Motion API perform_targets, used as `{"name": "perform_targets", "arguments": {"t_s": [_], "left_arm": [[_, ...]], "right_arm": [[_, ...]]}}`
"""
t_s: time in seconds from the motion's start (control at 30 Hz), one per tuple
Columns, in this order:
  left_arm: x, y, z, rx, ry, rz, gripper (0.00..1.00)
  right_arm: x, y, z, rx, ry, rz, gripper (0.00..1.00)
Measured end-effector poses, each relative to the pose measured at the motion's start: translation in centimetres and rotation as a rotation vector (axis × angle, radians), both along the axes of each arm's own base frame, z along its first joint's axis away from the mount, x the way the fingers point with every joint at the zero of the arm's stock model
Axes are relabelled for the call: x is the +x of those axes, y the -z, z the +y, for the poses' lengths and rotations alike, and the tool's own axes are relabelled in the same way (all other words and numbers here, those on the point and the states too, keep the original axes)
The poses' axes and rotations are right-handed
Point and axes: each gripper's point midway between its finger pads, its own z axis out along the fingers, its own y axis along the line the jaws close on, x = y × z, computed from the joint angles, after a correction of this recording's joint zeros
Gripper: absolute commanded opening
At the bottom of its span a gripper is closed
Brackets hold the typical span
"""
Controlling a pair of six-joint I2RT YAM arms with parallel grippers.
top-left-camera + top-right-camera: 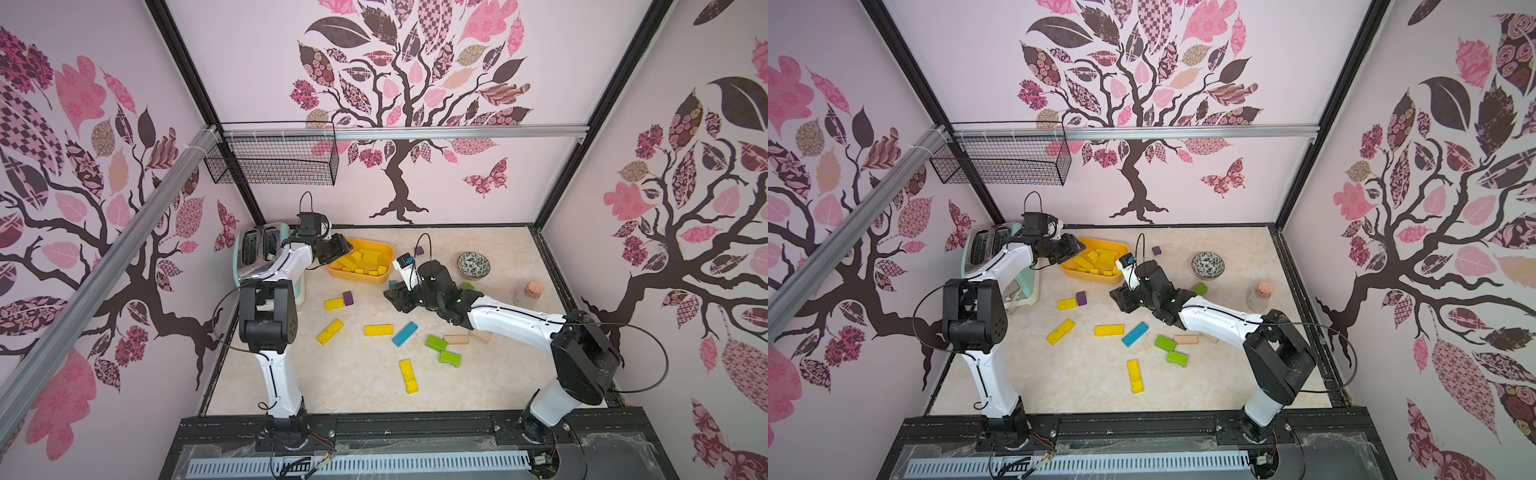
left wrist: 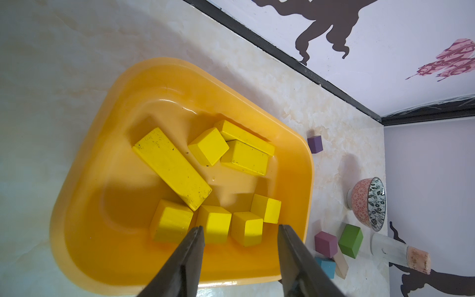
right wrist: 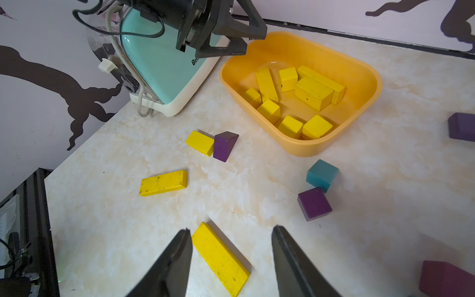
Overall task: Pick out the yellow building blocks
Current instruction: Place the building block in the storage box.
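Right gripper [image 3: 232, 230], jaws spread and empty, hangs near a yellow bar [image 3: 219, 259] slanted across its gap. Beyond, a short yellow block [image 3: 200, 142] touches a purple wedge [image 3: 225, 146]; farthest, eight yellow blocks [image 3: 313, 93] sit in the orange tub [image 3: 370, 77] under the spread left gripper [image 2: 240, 228].

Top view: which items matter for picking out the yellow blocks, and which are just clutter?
Job: yellow blocks in the tub; four yellow blocks on the table; orange tub.
Clutter: toaster; patterned bowl; corked jar; wire basket; blue bar; green blocks; purple blocks; tan blocks.
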Motion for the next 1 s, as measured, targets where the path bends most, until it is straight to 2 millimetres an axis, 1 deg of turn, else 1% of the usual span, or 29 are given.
{"name": "perform_targets", "arguments": {"t_s": [0.2, 0.4, 0.6, 0.67, 0.77, 0.83, 0.9, 1.0], "left_arm": [[-0.2, -0.7, 0.0, -0.002, -0.002, -0.014, 0.53], [-0.4, -1.8, 0.0, -0.007, -0.007, -0.035, 0.53], [-2.0, -3.1, 0.0, 0.005, -0.012, -0.054, 0.53], [-2.3, -4.0, -0.4, 0.024, -0.007, -0.076, 0.53], [-2.9, -5.7, -1.9, 0.049, 0.023, -0.124, 0.53], [-3.7, -6.8, -2.9, 0.058, 0.044, -0.153, 0.53], [-4.9, -7.4, -3.8, 0.066, 0.065, -0.171, 0.53], [-6.5, -7.9, -4.1, 0.083, 0.076, -0.194, 0.53]], "right_arm": [[-0.1, 0.1, 0.0, 0.003, 0.002, 0.014, 0.54], [-0.3, 0.2, 0.1, 0.014, 0.004, 0.043, 0.54], [-0.7, 0.6, 0.0, 0.015, 0.008, 0.091, 0.52], [-1.0, 0.9, -0.1, 0.013, 0.009, 0.114, 0.52], [-1.4, 1.0, -0.3, 0.012, 0.012, 0.144, 0.51], [-1.9, 0.9, -0.6, 0.01, 0.011, 0.157, 0.51], [-2.6, 0.6, -0.7, 0.007, 0.005, 0.164, 0.51], [-3.7, 0.6, -1.0, -0.004, -0.005, 0.173, 0.5]]}}
